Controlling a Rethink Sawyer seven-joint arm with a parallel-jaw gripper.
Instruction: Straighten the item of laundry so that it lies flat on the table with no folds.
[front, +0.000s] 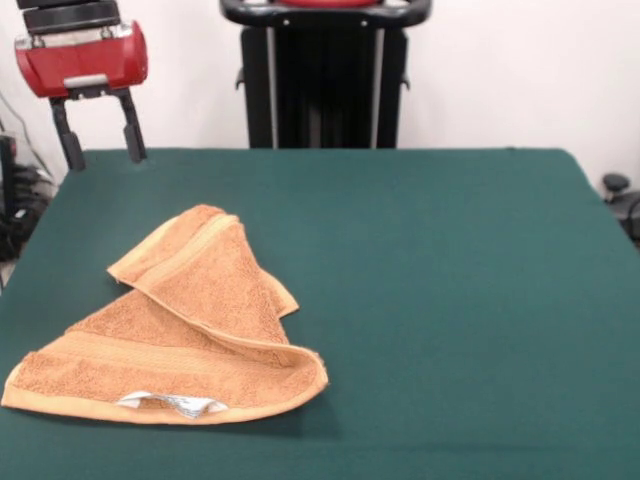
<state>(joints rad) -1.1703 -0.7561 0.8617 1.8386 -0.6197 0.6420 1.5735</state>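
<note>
Gripper hangs unclenched and empty, fingers spread, above the far left corner of the green table, well apart from the orange towel, which lies folded over itself near the front left, white tag showing at its near hem.

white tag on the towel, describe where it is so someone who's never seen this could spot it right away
Start from the dark green table and find the orange-tan towel lying folded over itself toward the front view's lower left. Follow its long hemmed edge nearest the camera; the small white tag peeks out about midway along it. It is the only white patch on the otherwise orange cloth.
</note>
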